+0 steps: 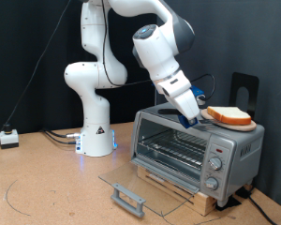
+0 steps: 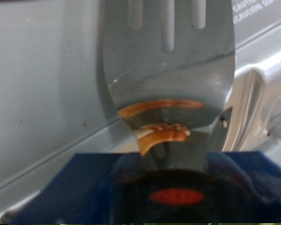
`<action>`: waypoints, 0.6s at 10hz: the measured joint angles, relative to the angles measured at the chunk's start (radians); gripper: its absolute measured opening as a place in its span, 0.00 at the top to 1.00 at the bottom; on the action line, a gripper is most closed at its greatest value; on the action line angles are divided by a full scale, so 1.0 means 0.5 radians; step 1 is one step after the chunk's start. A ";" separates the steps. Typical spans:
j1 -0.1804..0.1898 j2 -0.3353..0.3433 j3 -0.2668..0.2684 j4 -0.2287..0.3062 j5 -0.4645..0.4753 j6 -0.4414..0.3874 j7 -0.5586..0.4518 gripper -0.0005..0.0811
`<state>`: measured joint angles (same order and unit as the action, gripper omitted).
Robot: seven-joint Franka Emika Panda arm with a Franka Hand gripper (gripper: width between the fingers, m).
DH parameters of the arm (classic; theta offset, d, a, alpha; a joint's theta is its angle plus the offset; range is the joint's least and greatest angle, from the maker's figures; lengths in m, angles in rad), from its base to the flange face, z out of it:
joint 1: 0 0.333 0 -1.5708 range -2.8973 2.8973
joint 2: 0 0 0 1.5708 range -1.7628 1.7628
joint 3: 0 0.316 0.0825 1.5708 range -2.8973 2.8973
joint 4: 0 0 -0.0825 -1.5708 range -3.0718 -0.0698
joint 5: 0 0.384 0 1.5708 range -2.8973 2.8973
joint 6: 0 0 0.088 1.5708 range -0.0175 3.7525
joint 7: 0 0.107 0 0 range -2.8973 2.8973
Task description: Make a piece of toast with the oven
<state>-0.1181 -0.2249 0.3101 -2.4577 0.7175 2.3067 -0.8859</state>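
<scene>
The silver-grey oven (image 1: 192, 150) stands at the exterior view's right with its glass door (image 1: 140, 190) folded down flat and its wire rack showing. The piece of toast (image 1: 231, 115) lies on a round light-wood board (image 1: 236, 125) on the oven's top. My gripper (image 1: 190, 114) hangs over the oven's top, just to the exterior view's left of the toast. In the wrist view a slotted silver spatula blade (image 2: 169, 75) reaches out from between the blue fingers (image 2: 75, 183) over the grey oven top (image 2: 37, 94), and orange-tan crust mirrors in it.
The oven sits on a wooden base (image 1: 183, 195) on the brown table. Its knobs (image 1: 215, 164) run down its right side. A black stand (image 1: 244, 89) rises behind it. A small white box (image 1: 7, 139) and cables lie at the exterior view's left.
</scene>
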 joint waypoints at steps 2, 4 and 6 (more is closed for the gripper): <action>0.000 -0.001 0.035 0.011 -0.118 0.002 0.132 0.47; 0.002 -0.002 0.043 0.011 -0.121 -0.045 0.136 0.47; 0.012 -0.011 0.050 0.006 -0.104 -0.083 0.136 0.47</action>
<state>-0.1123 -0.2302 0.3350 -2.4545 0.6655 2.2652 -0.8178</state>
